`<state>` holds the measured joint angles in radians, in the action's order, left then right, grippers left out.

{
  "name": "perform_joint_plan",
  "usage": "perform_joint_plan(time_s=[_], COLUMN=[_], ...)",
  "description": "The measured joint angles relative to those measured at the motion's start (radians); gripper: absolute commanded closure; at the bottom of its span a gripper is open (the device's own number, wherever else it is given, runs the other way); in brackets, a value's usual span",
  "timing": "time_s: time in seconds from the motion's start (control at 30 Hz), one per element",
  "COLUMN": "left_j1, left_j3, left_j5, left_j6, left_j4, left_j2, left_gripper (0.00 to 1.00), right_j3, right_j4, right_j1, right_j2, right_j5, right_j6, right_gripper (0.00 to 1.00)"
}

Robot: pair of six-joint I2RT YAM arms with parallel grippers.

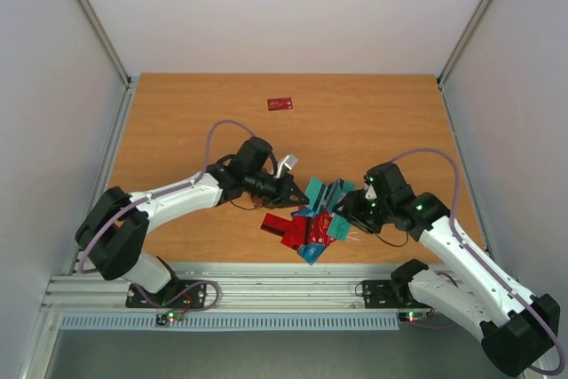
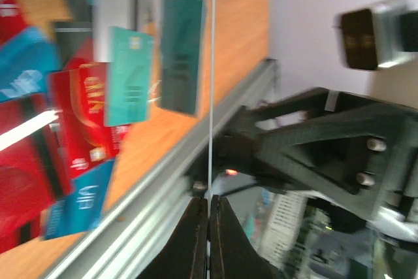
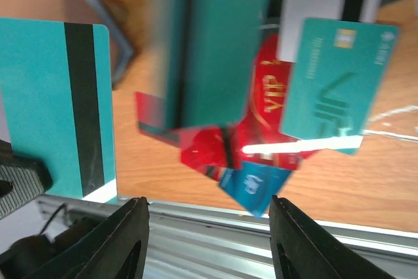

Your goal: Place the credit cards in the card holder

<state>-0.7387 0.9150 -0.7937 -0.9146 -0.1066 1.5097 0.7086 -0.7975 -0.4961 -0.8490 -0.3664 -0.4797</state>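
Observation:
Several credit cards (image 1: 306, 230) in red, teal and blue lie overlapping in a pile near the table's front edge, between the two grippers. My left gripper (image 1: 293, 191) (image 2: 209, 197) is shut on a teal card with a dark stripe (image 3: 39, 96), which shows only as a thin white edge (image 2: 212, 96) in its own view. My right gripper (image 1: 348, 210) (image 3: 209, 204) stands open above the pile with nothing between its fingers. A blurred teal card (image 3: 209, 44) shows just ahead of it. A brownish flat shape (image 3: 91, 4), apparently the card holder, lies blurred beyond the pile.
One dark red card (image 1: 280, 104) lies alone at the far middle of the wooden table. A metal rail (image 1: 266, 286) runs along the near edge, close to the pile. Grey walls enclose the table on three sides.

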Motion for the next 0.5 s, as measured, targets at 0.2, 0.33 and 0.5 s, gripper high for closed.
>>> perform_joint_plan(time_s=[0.2, 0.33, 0.5], left_j1=[-0.016, -0.014, -0.006], left_j3=[0.101, 0.139, 0.133], left_j5=[0.176, 0.246, 0.242], left_j6=[0.119, 0.175, 0.150], left_j4=[-0.271, -0.372, -0.371], left_j2=[0.062, 0.050, -0.041], left_gripper=[1.00, 1.00, 1.00], right_j3=[0.000, 0.000, 0.002], right_j4=[-0.085, -0.048, 0.095], right_j1=[0.001, 0.001, 0.004], right_j2=[-0.074, -0.086, -0.083], right_j5=[0.062, 0.022, -0.083], right_j6=[0.021, 0.038, 0.034], right_gripper=[0.47, 0.31, 0.20])
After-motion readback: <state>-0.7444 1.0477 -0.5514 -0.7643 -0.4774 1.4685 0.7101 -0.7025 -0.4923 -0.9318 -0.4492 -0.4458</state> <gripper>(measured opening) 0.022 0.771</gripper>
